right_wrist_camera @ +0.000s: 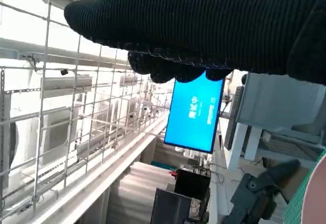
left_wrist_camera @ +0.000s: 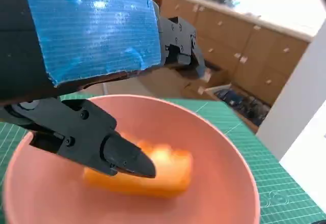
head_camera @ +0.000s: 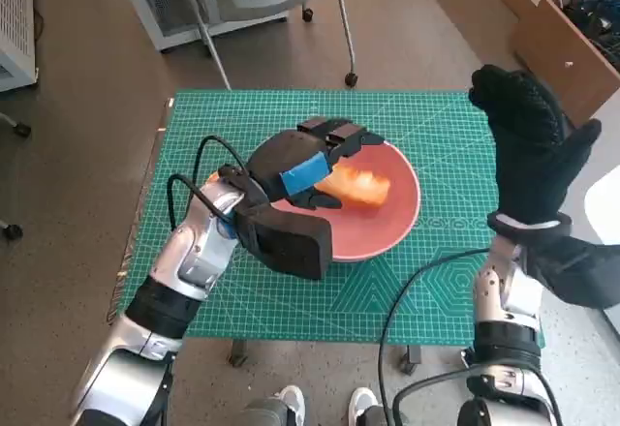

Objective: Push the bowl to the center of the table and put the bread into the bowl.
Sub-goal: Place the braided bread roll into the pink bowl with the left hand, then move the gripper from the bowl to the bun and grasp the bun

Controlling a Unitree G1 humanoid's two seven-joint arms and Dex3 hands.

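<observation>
The pink bowl (head_camera: 402, 223) stands near the middle of the green cutting mat (head_camera: 455, 290). An orange-brown piece of bread (head_camera: 363, 186) is dropping into it. My left hand (head_camera: 300, 169) hovers over the bowl's near-left part, fingers spread above the bread. In the left wrist view one black fingertip (left_wrist_camera: 130, 160) hangs just over the bread (left_wrist_camera: 165, 173), which is still falling into the bowl (left_wrist_camera: 229, 158), and I see no grip on it. My right hand (head_camera: 528, 145) is raised upright at the mat's right side, well above the table and empty. The right wrist view shows the glove (right_wrist_camera: 204, 25) against the room.
The mat covers the small table, and the bowl sits well in from its edges. A chair's legs (head_camera: 344, 29) and a white cabinet stand beyond the far edge. Wooden boxes (head_camera: 572, 29) are at the far right. A person's shoes (head_camera: 291, 407) show at the near edge.
</observation>
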